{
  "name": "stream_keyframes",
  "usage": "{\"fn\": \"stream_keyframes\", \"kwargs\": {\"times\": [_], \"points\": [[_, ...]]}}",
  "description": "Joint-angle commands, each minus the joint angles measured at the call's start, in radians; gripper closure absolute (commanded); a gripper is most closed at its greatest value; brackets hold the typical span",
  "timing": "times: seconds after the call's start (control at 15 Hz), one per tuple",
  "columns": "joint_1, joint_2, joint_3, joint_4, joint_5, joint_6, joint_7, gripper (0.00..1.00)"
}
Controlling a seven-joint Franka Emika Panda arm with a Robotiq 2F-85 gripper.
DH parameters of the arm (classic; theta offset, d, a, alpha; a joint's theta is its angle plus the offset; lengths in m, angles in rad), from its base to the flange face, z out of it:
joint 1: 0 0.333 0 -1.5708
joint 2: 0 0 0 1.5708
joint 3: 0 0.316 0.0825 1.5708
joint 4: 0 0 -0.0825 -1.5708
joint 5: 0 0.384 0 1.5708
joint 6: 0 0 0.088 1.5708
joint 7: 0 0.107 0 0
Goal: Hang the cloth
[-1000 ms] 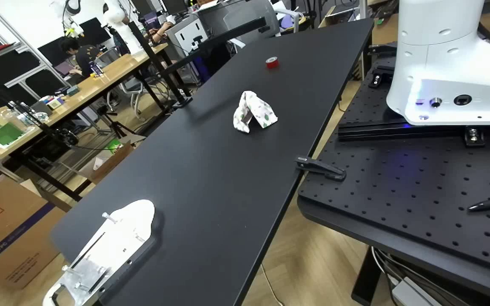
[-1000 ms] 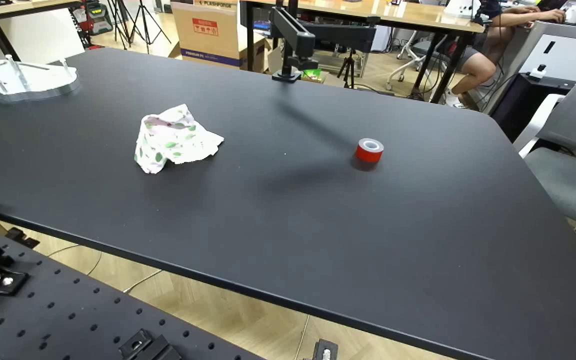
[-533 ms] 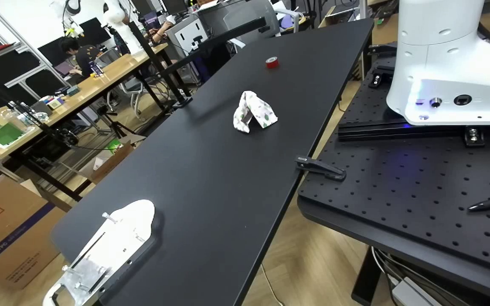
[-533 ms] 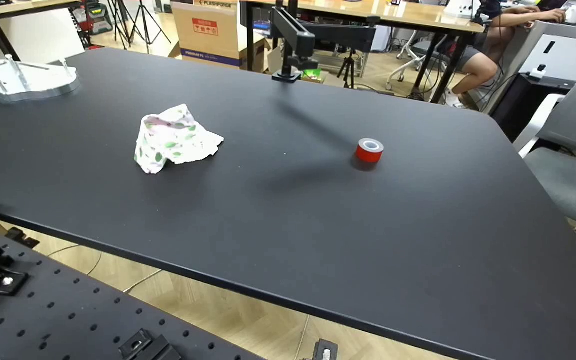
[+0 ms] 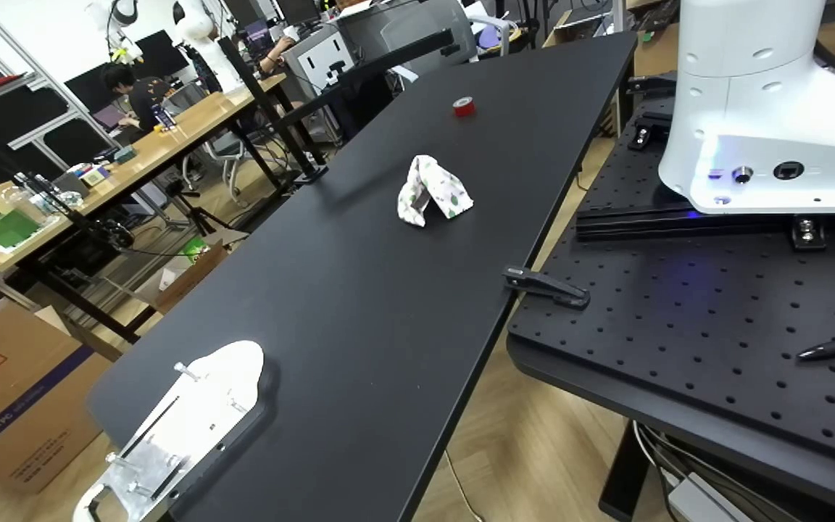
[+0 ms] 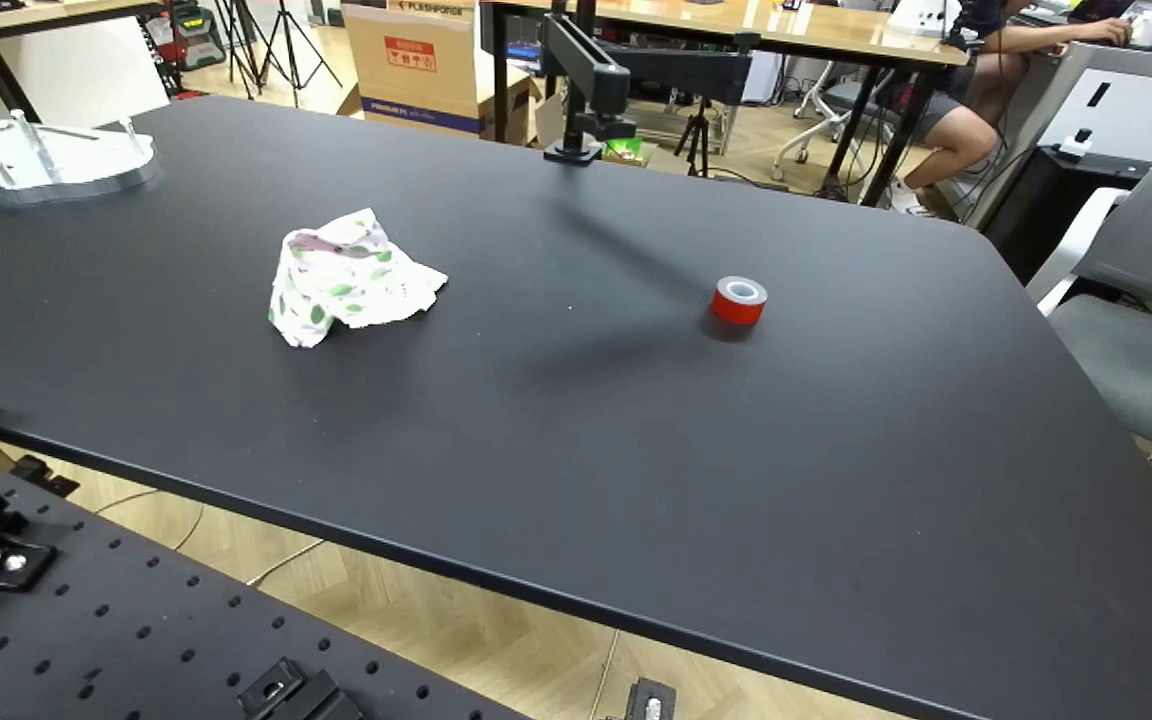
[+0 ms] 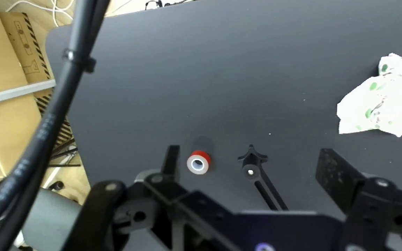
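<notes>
The cloth (image 5: 438, 179) is white with green leaf prints. It lies crumpled on the black table, part of it raised like a tent. It also shows in an exterior view (image 6: 361, 285) and at the right edge of the wrist view (image 7: 386, 104). A black boom on a post clamped at the table edge shows in both exterior views (image 5: 396, 59) (image 6: 681, 70). Its end (image 7: 251, 170) shows in the wrist view between my fingers, apart from both. My gripper (image 7: 251, 158) is open and holds nothing. It is out of view in both exterior views.
A red tape roll (image 5: 464, 107) sits on the table (image 5: 359, 304), beyond the cloth; it shows near my finger in the wrist view (image 7: 198, 162). A metal plate with pegs (image 5: 193, 413) lies at one table end. The white robot base (image 5: 765, 145) stands on a perforated board.
The cloth, tape roll and boom have not moved. The visible lower part of the white robot arm appears to have turned very slightly.
</notes>
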Motion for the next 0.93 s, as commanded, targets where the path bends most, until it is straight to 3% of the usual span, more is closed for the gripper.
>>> {"fn": "stream_keyframes", "kwargs": {"times": [0.0,0.33,0.67,0.87], "points": [[0.063,0.077,0.018,-0.030,0.021,0.081,0.007,0.00],[0.119,0.201,0.082,-0.068,0.034,0.212,0.056,0.00],[0.103,0.291,0.167,-0.123,-0.014,0.454,0.274,0.00],[0.114,0.353,0.215,-0.144,0.005,0.519,0.408,0.00]]}}
